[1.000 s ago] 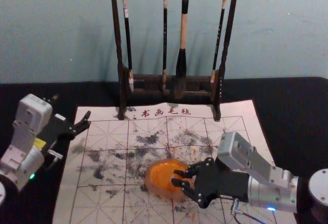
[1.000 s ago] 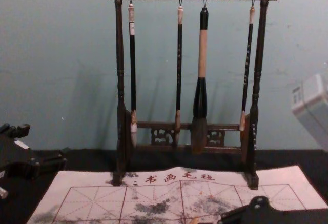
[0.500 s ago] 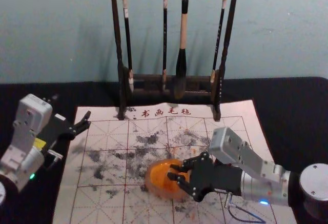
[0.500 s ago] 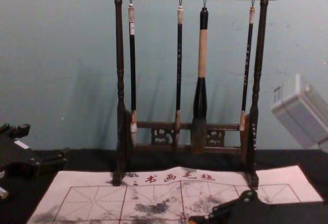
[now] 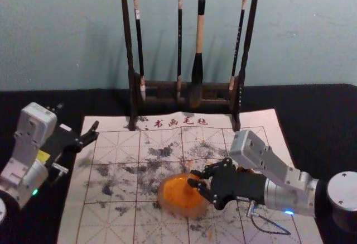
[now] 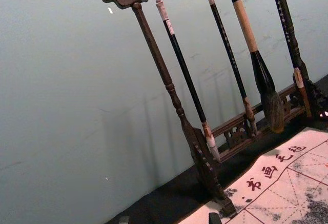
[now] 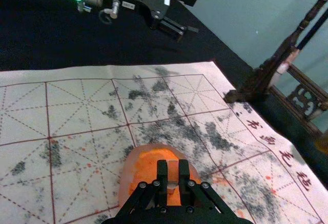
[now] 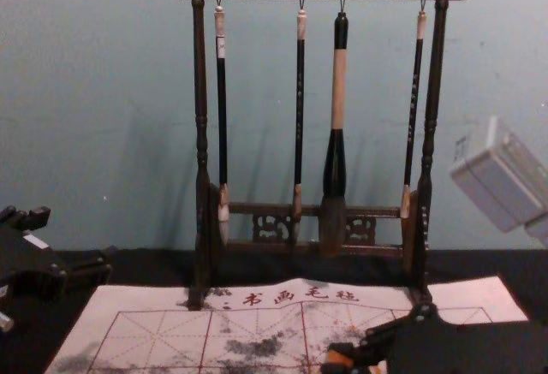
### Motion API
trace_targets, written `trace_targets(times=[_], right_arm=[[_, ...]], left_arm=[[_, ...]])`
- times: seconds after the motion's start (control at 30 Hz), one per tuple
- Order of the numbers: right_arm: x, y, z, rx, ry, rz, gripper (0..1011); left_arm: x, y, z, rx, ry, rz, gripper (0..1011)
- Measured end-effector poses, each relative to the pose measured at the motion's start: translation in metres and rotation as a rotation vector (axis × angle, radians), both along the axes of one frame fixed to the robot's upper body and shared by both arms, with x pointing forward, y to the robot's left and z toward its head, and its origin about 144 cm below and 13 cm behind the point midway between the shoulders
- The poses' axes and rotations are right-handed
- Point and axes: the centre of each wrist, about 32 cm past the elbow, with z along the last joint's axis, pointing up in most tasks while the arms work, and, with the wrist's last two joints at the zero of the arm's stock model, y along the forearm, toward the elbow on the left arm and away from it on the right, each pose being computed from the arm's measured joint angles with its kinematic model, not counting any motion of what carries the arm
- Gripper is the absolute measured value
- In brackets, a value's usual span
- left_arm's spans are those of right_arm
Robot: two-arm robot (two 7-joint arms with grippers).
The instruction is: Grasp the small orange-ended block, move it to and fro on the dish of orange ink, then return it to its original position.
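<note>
A black-covered table (image 5: pixel 315 104) carries a pale gridded mat (image 5: pixel 114 224) blotched with dark stains. A dark wooden rack (image 5: pixel 128 43) stands at the mat's far edge, with one thick brush (image 5: pixel 199 32) and three slim brushes (image 5: pixel 179 32) hanging upright from it. The left gripper (image 5: pixel 96 130) is parked at the mat's far left corner, fingers spread. The right gripper (image 5: pixel 193 177) reaches in from the right, its tips above the dish of orange ink (image 5: pixel 181 197), toward the far, right part of the rim. Smallest is the block (image 7: pixel 172 172), held between the tips of the right gripper, which pinch it from both sides; they are parted only by the block's own width. I cannot tell whether the block's lower end touches the ink.
</note>
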Motion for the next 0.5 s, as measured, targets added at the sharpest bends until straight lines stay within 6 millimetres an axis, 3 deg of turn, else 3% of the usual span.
trace_targets(times=[0.5], right_arm=[[-0.008, -0.016, 0.003, -0.001, 0.002, -0.009, 91]], left_arm=[[0.000, 0.000, 0.000, 0.000, 0.000, 0.000, 1001]])
